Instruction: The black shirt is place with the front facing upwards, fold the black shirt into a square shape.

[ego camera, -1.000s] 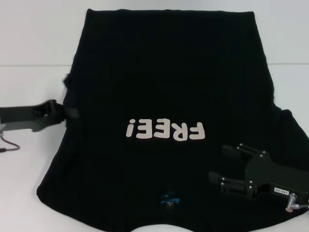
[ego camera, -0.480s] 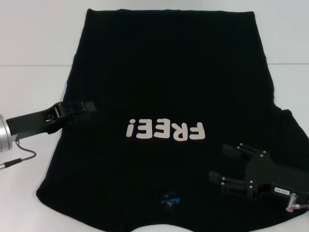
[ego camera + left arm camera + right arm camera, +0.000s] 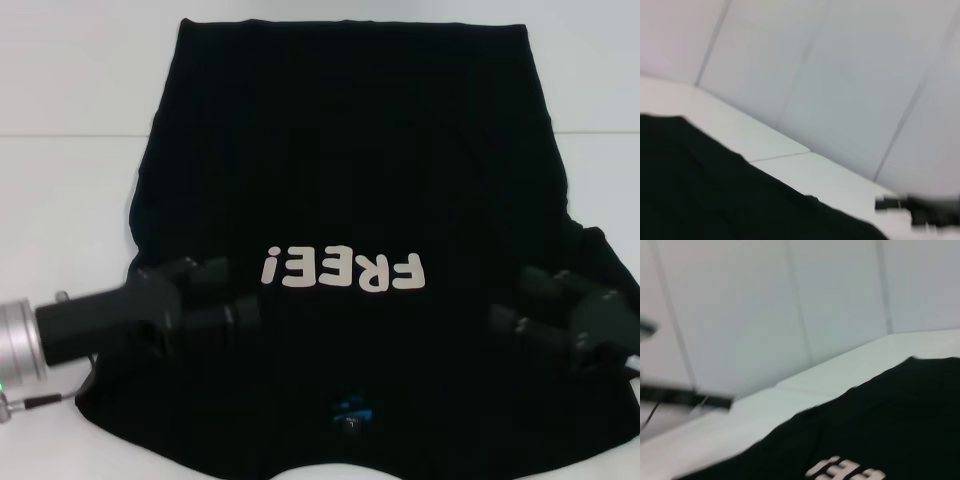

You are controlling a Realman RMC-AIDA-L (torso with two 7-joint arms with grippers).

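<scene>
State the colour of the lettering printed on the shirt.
White, on the black shirt; clearest in the head view.

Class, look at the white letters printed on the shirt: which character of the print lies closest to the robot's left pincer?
The exclamation mark: it ends the print on the side where the left pincer sits over the black shirt; the F is farthest.

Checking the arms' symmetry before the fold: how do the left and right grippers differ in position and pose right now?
The left gripper sits beside the exclamation-mark end of the "FREE!" print; the right gripper sits beyond its F end, farther from the letters. The left arm's silver cuff shows; the right's does not. Both are black, open, and over the black shirt, pointing inward.
</scene>
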